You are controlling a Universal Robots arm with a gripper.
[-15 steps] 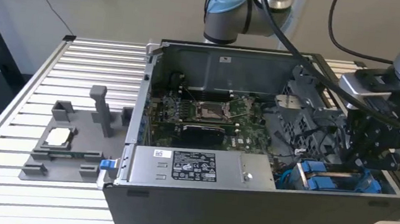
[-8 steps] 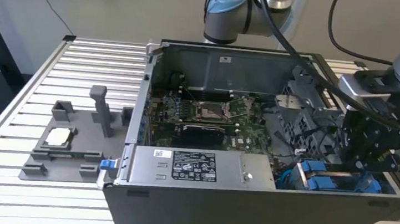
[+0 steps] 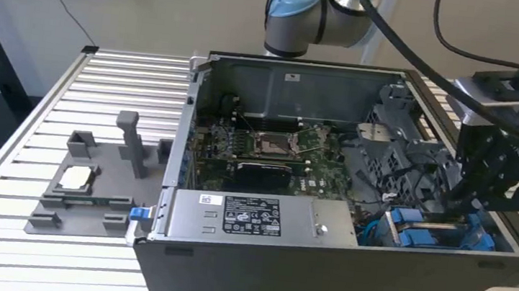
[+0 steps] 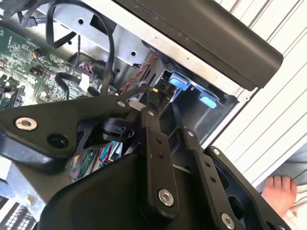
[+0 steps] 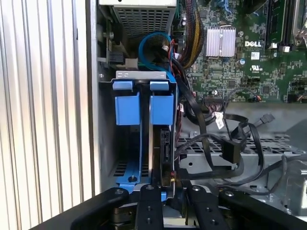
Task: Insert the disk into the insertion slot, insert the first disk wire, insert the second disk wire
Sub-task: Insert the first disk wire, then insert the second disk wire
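Gripper (image 5: 170,190), clamped on the black plug of the disk wire (image 5: 169,178), hangs at the mouth of the insertion slot (image 5: 141,75); the disk (image 5: 164,141) stands edge-on inside that slot, in its blue carrier (image 5: 162,109); green motherboard (image 5: 240,72) beside the slot.

Arm (image 3: 304,14) reaches over from the far side. The gripper (image 3: 471,200) points downward, low at the exterior view's near right.

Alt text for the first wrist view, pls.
The gripper is poised at the grey drive cage inside an open computer case, where two blue drive carriers sit side by side. Loose black cables loop beside the cage, with the green motherboard beyond.
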